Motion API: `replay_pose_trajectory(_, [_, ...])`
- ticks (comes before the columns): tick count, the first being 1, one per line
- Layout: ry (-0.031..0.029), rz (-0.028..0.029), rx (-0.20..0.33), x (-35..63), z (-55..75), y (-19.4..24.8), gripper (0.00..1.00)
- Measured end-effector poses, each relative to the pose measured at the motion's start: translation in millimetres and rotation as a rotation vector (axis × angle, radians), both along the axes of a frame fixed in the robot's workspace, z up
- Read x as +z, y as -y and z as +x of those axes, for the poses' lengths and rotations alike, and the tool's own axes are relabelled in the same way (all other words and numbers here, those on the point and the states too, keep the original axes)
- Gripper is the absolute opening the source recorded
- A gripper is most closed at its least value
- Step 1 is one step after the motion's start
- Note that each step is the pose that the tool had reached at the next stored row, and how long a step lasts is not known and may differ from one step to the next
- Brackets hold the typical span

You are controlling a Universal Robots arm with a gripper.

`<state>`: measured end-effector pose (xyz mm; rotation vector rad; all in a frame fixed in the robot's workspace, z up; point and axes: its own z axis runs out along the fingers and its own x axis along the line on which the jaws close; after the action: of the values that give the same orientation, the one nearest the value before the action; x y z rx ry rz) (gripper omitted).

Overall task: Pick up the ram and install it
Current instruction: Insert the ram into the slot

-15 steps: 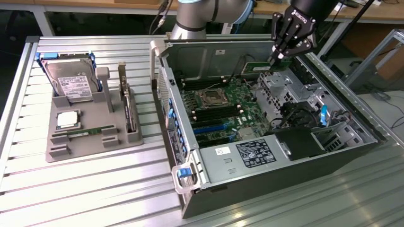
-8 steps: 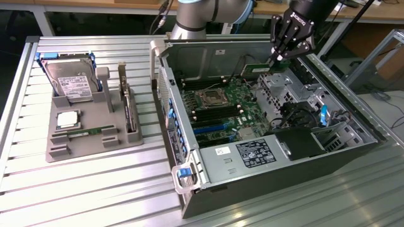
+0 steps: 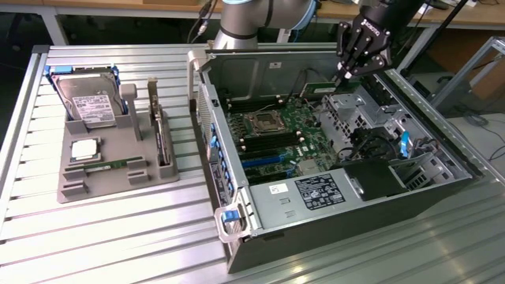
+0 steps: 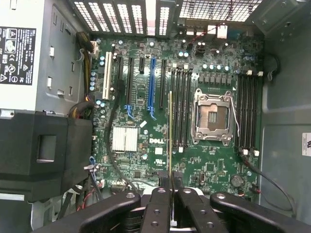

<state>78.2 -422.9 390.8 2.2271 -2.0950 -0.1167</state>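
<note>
One ram stick [image 4: 169, 131] is gripped by the closed claw [image 4: 171, 180], its length held parallel to the memory slots [image 4: 181, 107] beneath.

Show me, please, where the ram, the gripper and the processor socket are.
ram [image 3: 322, 88], exterior view, on its green flat side.
gripper [image 4: 170, 180], wrist view, midway between its fingertips.
processor socket [image 4: 213, 118], wrist view, on its open middle.

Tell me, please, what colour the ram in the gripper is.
The ram is green, clearest in the exterior view.
</note>
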Motion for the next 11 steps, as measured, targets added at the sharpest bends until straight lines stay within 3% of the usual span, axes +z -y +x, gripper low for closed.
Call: replay_pose_trajectory(11, [0.0000, 0.0001, 0.000, -5.1, 0.0, 0.0, 0.12])
